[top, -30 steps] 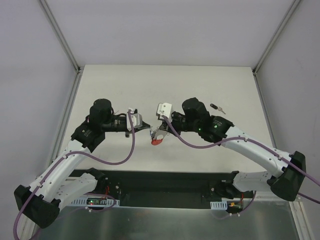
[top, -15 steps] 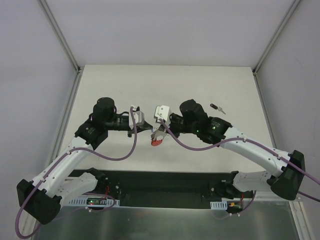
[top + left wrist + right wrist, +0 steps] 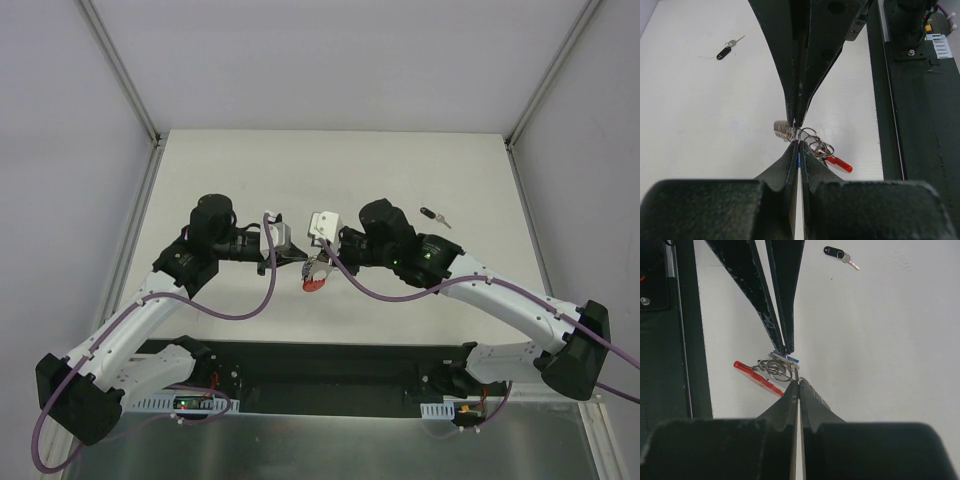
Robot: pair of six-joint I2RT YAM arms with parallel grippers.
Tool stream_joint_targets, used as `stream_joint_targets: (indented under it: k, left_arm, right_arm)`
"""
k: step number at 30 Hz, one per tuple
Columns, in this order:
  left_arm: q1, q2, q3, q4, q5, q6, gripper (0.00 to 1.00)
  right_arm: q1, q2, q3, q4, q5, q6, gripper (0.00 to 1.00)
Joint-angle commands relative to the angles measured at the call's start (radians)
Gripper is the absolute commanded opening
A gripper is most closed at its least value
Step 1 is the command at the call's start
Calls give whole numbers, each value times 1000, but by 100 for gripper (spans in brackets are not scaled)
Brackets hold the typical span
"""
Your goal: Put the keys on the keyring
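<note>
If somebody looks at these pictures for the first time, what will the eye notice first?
First, two shut grippers that meet tip to tip above the middle of the table. The left gripper pinches the blue-headed key, and the right gripper appears to pinch the silver rings of the keyring, whose red band sticks out beside the tips. Next, a black-headed key lies alone, farther back and to the right.
</note>
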Motion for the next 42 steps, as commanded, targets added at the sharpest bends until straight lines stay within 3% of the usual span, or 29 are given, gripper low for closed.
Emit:
stream_joint_targets:
  k: [1,17,42]
  left_arm:
    - [-5,5,3,43,35,-8,0]
    - [-5,-9,-6,68,-55,-51,0]
    - [-5,23,4,89,0,-95,0]
  right_arm:
    - [10,-12,36,38,-1,-16,2]
    - [12,-23,23,39,43,-19,1]
    - [15,-32,15,66,48,-18,2]
